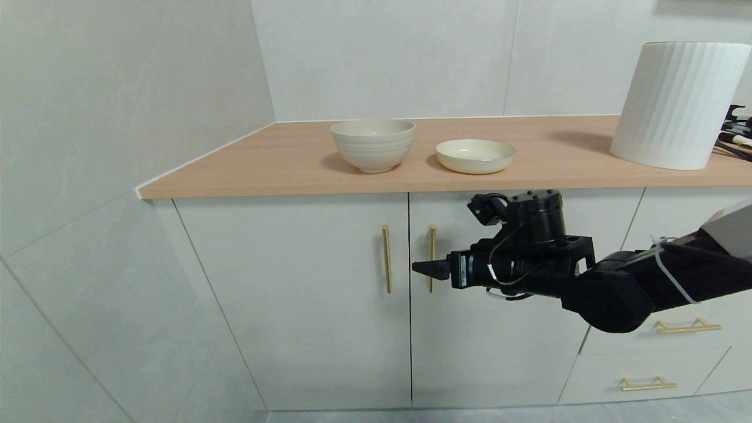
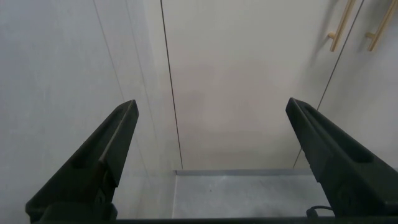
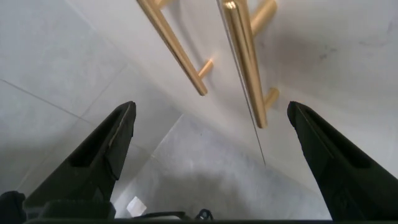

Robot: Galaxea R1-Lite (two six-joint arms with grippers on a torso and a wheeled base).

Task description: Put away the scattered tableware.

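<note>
On the counter (image 1: 264,170) I count one deep bowl (image 1: 372,145), one shallow dish (image 1: 475,155) and one tall ribbed white container (image 1: 678,104). Gold handles below come to four: two upright door handles (image 1: 386,259) and two flat drawer handles (image 1: 688,326). At the right edge there are dark utensils (image 1: 734,138) — probably several, but I can't count them from here.

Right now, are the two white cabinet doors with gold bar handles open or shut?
Shut. Both white cabinet doors lie flush in the head view, with only a thin straight seam between their gold bar handles.
</note>
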